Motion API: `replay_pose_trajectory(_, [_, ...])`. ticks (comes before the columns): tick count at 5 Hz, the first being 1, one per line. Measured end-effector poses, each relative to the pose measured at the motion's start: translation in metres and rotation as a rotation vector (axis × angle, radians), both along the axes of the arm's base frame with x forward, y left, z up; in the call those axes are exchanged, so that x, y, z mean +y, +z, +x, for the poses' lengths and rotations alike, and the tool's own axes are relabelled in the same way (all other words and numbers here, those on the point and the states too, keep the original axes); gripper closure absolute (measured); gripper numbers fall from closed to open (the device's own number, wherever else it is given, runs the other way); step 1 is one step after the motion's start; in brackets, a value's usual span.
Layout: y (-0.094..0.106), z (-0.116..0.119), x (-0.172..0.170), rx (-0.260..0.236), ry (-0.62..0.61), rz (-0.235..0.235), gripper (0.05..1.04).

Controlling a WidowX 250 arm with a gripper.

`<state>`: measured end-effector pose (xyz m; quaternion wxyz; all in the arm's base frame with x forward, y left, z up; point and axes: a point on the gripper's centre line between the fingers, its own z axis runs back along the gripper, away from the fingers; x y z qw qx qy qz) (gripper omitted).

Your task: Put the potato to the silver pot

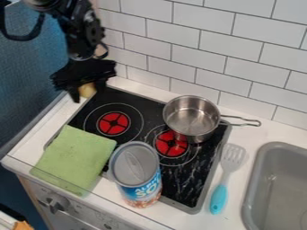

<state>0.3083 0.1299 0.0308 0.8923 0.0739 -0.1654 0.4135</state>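
Note:
The black gripper (88, 93) hangs at the upper left, over the back left corner of the counter beside the stove. A yellowish-brown potato (87, 90) shows at its lower end, partly covered by it; whether it is held or rests on the counter I cannot tell. The silver pot (190, 116) stands upright at the back right of the black stove top, partly over the right burner, its handle pointing right. Its inside shows no food.
A green cloth (75, 157) covers the stove's front left corner. A large can (137, 175) stands at the stove's front, between cloth and pot. Right of the stove lie a blue-handled spatula (226, 173) and a grey sink (282, 188). A tiled wall (210, 51) rises behind.

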Motion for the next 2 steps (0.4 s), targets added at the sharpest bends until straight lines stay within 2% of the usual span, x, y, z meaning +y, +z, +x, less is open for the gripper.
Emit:
replay_pose_trajectory(1, [0.018, 0.003, -0.039, -0.01, -0.126, 0.003, 0.462])
replay_pose_trajectory(2, [0.028, 0.008, -0.079, 0.002, -0.269, 0.013, 0.462])
